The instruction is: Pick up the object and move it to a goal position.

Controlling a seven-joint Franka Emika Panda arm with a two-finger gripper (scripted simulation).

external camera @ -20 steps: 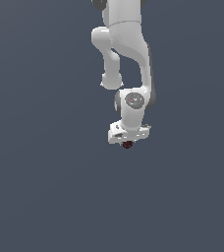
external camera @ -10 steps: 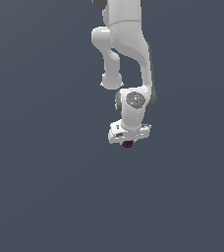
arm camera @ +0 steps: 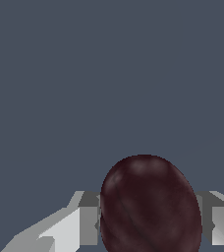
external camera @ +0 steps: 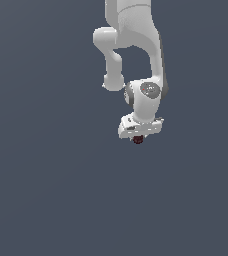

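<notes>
The object is a tiny dark red, mottled ball point(external camera: 138, 139) that peeks out just under my white gripper point(external camera: 138, 136) in the middle of the exterior view. In the wrist view the ball point(arm camera: 151, 206) looms large and sits between my two grey fingers point(arm camera: 88, 224), which touch its sides. The gripper is shut on the ball. The white arm point(external camera: 136, 60) reaches down from the top of the exterior view. Most of the ball is hidden by the hand in the exterior view.
A plain dark grey-blue surface point(external camera: 46, 190) fills all the background in both views. No other object shows.
</notes>
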